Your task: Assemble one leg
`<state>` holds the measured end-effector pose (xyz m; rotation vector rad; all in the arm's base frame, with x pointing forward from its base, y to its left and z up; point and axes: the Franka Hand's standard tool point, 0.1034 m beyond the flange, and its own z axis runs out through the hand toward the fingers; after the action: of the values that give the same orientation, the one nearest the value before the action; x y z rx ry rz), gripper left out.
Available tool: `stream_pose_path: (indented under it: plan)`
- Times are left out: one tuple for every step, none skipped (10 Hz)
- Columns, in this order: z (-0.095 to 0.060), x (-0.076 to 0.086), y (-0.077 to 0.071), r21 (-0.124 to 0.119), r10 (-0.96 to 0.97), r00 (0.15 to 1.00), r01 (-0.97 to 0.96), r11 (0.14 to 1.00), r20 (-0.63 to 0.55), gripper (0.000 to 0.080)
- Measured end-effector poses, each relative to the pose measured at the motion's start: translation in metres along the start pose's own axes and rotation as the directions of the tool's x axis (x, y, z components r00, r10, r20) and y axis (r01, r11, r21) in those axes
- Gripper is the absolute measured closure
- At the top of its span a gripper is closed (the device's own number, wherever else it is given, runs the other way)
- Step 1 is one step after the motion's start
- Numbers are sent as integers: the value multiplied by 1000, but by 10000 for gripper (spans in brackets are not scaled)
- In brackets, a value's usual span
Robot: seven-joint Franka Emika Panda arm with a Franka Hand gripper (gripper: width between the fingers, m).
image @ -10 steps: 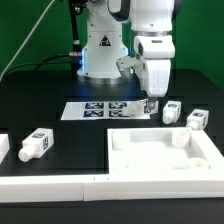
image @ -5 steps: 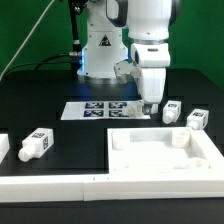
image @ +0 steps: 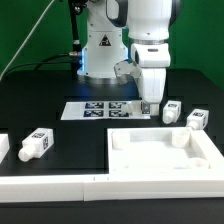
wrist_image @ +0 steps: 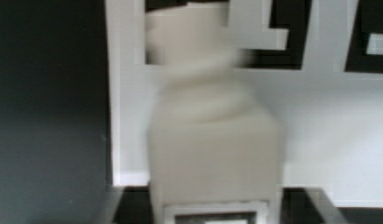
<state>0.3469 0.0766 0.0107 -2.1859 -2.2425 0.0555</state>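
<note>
My gripper (image: 148, 101) hangs over the exterior view's right end of the marker board (image: 88, 110), just above the table. It is shut on a white leg (wrist_image: 209, 130). In the wrist view the leg fills the middle, with its narrower end pointing away and its square tag next to my dark fingers (wrist_image: 138, 204). The marker board's black-and-white tags (wrist_image: 286, 35) lie behind the leg. Three more legs lie on the table: one at the exterior view's left (image: 37, 144) and two at its right (image: 172, 111) (image: 197, 119).
The large flat white square top (image: 165, 155) with raised rim lies in front of my gripper at the exterior view's right. A white raised strip (image: 45, 184) runs along the front. The robot's base (image: 100, 50) stands behind the marker board.
My open gripper moved a little toward the exterior view's left and slightly down a second ago. It has stayed still since half a second ago.
</note>
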Motion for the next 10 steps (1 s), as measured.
stream_pose_path:
  plan:
    - [0, 0, 0, 0, 0, 1000, 0, 1000, 0, 517]
    - [-1, -2, 1, -4, 5, 1000, -5, 1000, 0, 517]
    - [-8, -11, 7, -20, 35, 999, -35, 999, 0, 517]
    - [-14, -21, 12, -35, 72, 997, -73, 997, -2, 517]
    - [-16, -30, 15, -50, 151, 989, -151, 987, -12, 517]
    - [-16, -33, 16, -43, 238, 971, -238, 970, -13, 517]
    - [-15, -27, 18, -23, 269, 963, -269, 963, 2, 515]
    - [-15, -27, 18, -26, 271, 963, -271, 962, 0, 515]
    - [-15, -28, 18, -25, 273, 962, -273, 962, 0, 515]
    - [-15, -29, 18, -26, 275, 961, -275, 961, 0, 515]
